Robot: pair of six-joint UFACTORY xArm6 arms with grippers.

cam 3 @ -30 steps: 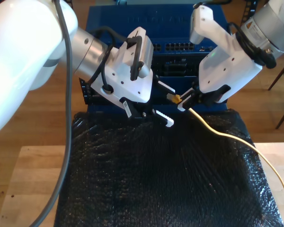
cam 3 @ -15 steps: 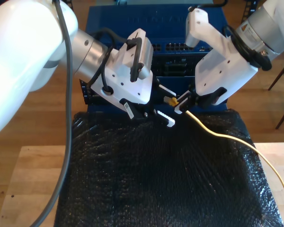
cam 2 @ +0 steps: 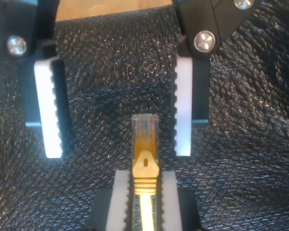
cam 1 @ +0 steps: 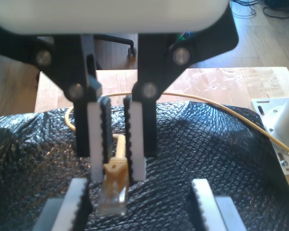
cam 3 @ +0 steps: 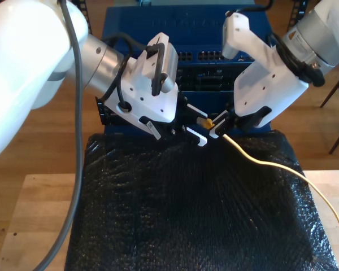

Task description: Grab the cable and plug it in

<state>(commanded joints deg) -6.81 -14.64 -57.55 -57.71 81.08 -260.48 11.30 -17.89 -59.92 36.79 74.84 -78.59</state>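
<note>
The yellow cable (cam 3: 260,161) runs from the exterior view's right edge across the black mat up to my second gripper (cam 3: 217,125), which is shut on it just behind the plug. Its clear-yellowish plug (cam 2: 144,130) sticks out past the closed pads (cam 2: 120,192). My first gripper (cam 3: 196,124) faces it from the exterior view's left, open. The plug tip (cam 1: 113,197) sits between my first gripper's spread fingers (cam 2: 48,115), nearer one pad than the other, touching neither. In the first wrist view my second gripper (cam 1: 116,171) clamps the plug's boot.
A black textured mat (cam 3: 186,209) covers the wooden table (cam 3: 39,220). Behind the grippers stands a blue rack with a row of network ports (cam 3: 209,55). Thick black arm cables (cam 3: 79,141) hang at the exterior view's left.
My second gripper has carried the plug a little toward the exterior view's left. My first gripper has shifted up and closer, so the plug now lies between its open fingers.
</note>
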